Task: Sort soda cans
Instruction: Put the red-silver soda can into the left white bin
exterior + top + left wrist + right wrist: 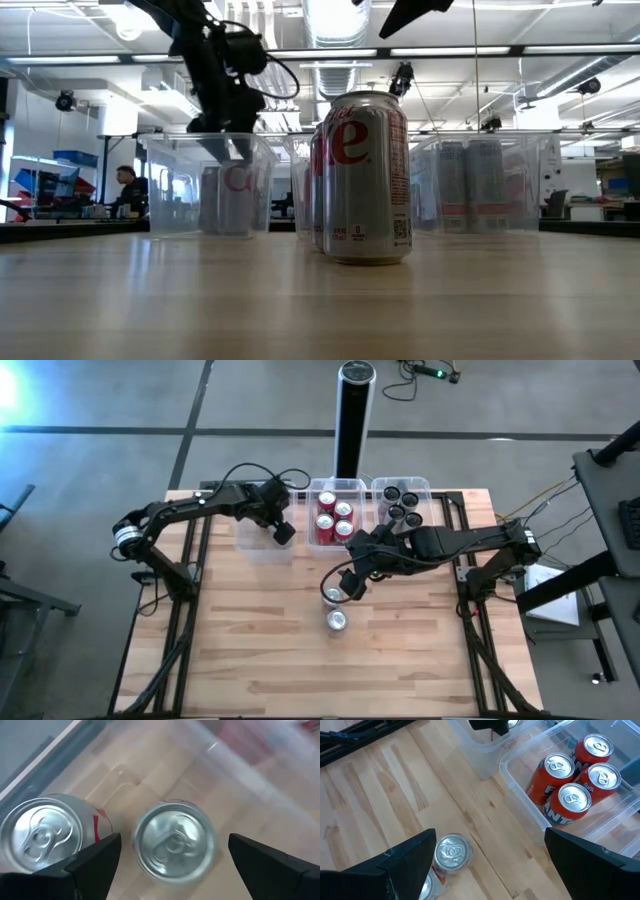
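This is a robotics lab in an open, industrial hall: exposed silver ducts [335,25] and strip lights [455,50] run overhead, the concrete floor [100,400] is bare, a person [127,190] sits at monitors [40,185], and cables [415,382] trail past the wooden workbench [260,650].

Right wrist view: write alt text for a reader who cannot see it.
Four red soda cans stand in a clear bin. A silver can stands on the wooden table, below the right end effector's open fingers but not gripped.
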### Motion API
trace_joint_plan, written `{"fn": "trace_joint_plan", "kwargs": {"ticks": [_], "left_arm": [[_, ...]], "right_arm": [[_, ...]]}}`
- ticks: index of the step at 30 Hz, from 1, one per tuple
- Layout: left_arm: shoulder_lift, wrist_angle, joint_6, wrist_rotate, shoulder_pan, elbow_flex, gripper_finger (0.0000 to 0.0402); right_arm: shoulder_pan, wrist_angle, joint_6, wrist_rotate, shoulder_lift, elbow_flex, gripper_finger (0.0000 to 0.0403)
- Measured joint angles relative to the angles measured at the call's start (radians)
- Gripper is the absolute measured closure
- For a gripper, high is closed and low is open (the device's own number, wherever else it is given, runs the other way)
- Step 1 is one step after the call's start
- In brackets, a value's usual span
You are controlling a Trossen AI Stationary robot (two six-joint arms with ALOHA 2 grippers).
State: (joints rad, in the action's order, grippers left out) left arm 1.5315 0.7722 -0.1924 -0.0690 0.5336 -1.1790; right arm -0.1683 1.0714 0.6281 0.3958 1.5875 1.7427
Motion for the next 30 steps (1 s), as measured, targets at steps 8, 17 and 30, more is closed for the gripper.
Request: {"fn": "trace_joint_plan", "kwargs": {"ticks": [8,17,30], "left_arm": [[-0.155,0.012,-0.004,0.077,-0.039,0.001,0.0049],[-0.321,-0.147,0.211,0.237,-0.347,0.035,0.0049],[-0.015,-0.176,0.580,0.352,-0.466,-0.128,0.0051]], "right_arm": [[-0.020,-0.085,0.160,0.077,0.000,-0.146,0.0035],[-0.090,-0.071,0.118,0.068,-0.004,-0.172,0.0035],[-0.116,0.075,0.080,-0.005,-0.002,-0.188,0.0035]]}}
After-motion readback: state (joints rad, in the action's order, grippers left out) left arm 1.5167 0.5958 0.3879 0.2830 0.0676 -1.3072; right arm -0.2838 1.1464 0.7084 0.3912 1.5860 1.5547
